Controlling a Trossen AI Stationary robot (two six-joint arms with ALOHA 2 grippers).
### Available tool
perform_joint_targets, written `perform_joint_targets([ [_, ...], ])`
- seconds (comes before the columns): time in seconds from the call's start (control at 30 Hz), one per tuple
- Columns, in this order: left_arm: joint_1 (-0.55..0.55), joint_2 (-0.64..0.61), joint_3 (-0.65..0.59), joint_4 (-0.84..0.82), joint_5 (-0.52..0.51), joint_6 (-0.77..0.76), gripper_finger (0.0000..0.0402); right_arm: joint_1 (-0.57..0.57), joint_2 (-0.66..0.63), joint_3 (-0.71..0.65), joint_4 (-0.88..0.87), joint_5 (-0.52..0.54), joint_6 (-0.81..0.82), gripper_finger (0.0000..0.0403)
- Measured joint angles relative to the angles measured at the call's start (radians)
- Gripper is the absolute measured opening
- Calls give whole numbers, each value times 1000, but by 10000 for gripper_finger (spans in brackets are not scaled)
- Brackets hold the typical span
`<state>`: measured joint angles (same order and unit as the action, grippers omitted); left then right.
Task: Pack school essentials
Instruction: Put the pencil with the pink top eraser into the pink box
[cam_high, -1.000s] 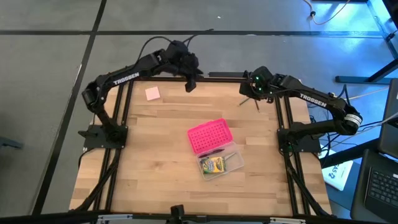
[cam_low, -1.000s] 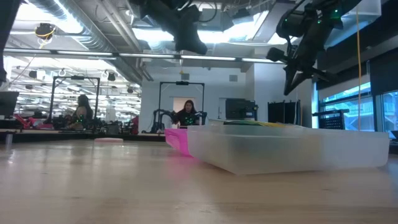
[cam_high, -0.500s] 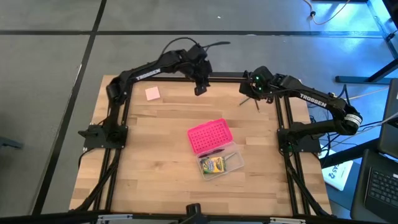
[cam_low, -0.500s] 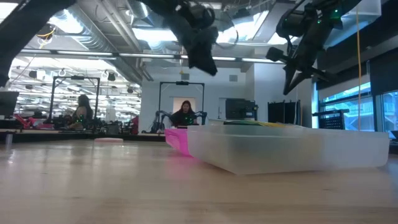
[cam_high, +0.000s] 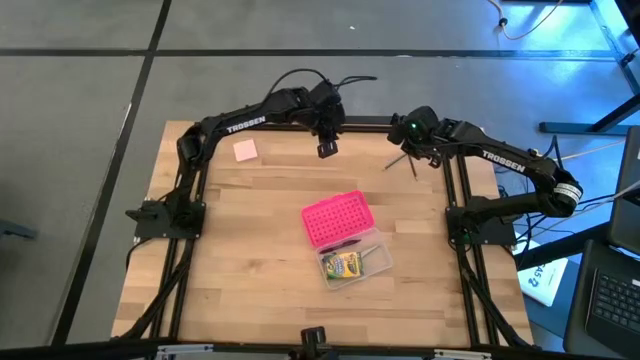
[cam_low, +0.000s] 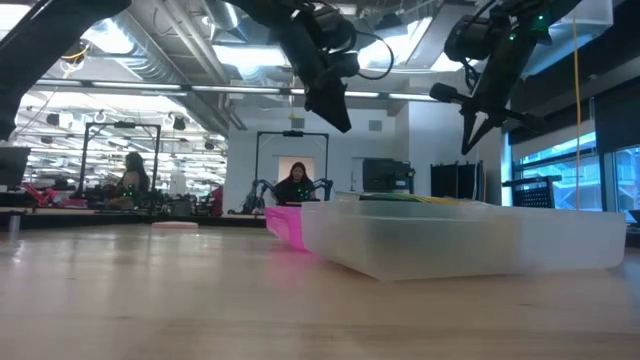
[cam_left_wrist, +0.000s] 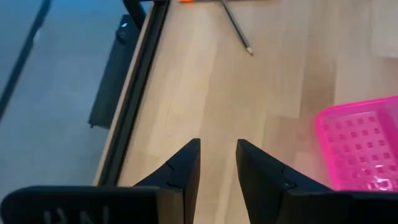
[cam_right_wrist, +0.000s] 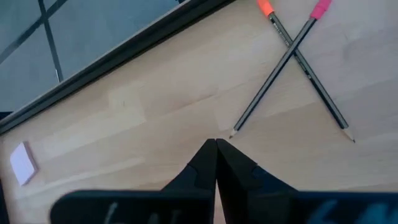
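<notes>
Both of my pincers hang empty above the far edge of the table (cam_high: 250, 230). On my left gripper (cam_high: 327, 149) the fingers (cam_left_wrist: 186, 168) stand a narrow gap apart with nothing between them, only bare wood below; my right gripper (cam_high: 412, 151) has its fingers (cam_right_wrist: 205, 163) pressed together on nothing, tips poised over the two crossed pencils (cam_right_wrist: 298, 59), one with an orange end and one with a pink end, which lie near the far right corner of the table. Near the middle of the table sits the clear case (cam_high: 352, 262) with the green-yellow crayon box (cam_high: 342, 266) lying inside it, and the pink perforated lid (cam_high: 336, 219) rests tilted against the case's far side. The pink sticky-note pad (cam_high: 245, 150) lies alone toward the far left corner, well apart from the case. My left arm reaches from its base at the left side, bent across the far edge toward the centre with the gripper pointing down; my right arm bends in from the right side, its gripper also raised and angled down over the pencils.
</notes>
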<state>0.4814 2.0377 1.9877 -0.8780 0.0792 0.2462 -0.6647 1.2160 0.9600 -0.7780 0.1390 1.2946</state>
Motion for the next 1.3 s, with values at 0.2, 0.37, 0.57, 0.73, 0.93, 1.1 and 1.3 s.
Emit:
perform_joint_targets([
  [0.2,-19,0,0,1,-40,-1,96,0,0,0,0,0,2,12],
  [0.37,-34,0,0,3,-43,-1,96,0,0,0,0,0,1,12],
  [0.57,-46,0,0,42,24,-1,96,0,0,0,-1,0,0,12],
  [0.73,-17,-1,-24,105,268,41,96,0,0,0,-1,0,-15,12],
  [0.93,24,-2,-35,134,350,11,96,0,0,0,-1,1,-16,12],
  [1.1,30,-2,-35,141,356,10,96,0,0,0,-1,1,-16,12],
  [1.3,21,-2,-35,141,345,43,96,0,0,0,-1,1,-16,12],
])
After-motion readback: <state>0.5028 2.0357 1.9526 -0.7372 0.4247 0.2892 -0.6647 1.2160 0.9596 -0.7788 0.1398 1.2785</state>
